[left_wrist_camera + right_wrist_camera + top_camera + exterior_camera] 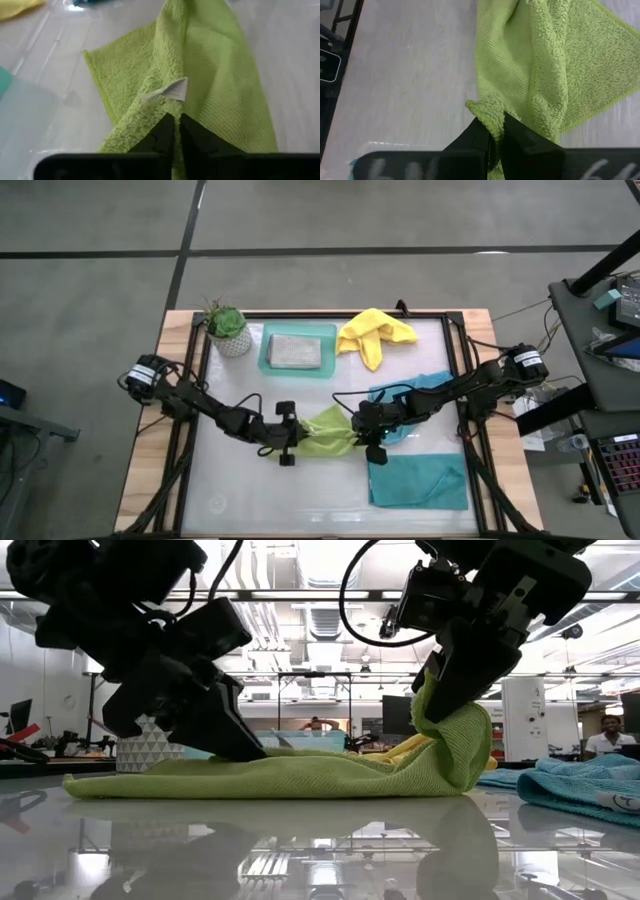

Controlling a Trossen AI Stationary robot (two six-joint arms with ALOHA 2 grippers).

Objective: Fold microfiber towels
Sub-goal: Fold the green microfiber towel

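Two grippers are pinched shut on one cloth, the small lime-green microfibre towel (pixel 330 432) lying near the centre of the white table top (pixel 240 480). The left gripper (pixel 290 435) clamps the towel partway along, low against the table; its wrist view shows the fingertips (pixel 167 131) meeting on a ridge of pile just beside a small white label (pixel 172 90). The right gripper (pixel 368 430) holds the three-o'clock end, and the low view shows that end lifted and curled over while the rest lies low (pixel 280 778).

This looks like the lead-up to the first fold of the lime towel: both grips closed, one raised, the cloth bunched and partly doubled over. The next move probably calls for raising the towel off the table with both grippers, the left one moving out toward nine o'clock, and holding it stretched between them. The soft pile may sag or bunch, so some tension between the two grips should help.

Other towels wait: a crumpled yellow one (pixel 375 335) at one o'clock, a rumpled teal one (pixel 420 395) at three o'clock, a flat teal one (pixel 420 480) at five o'clock, and a folded grey one (pixel 297 350) in the translucent mint-green plastic tray (pixel 266 358) at twelve o'clock.
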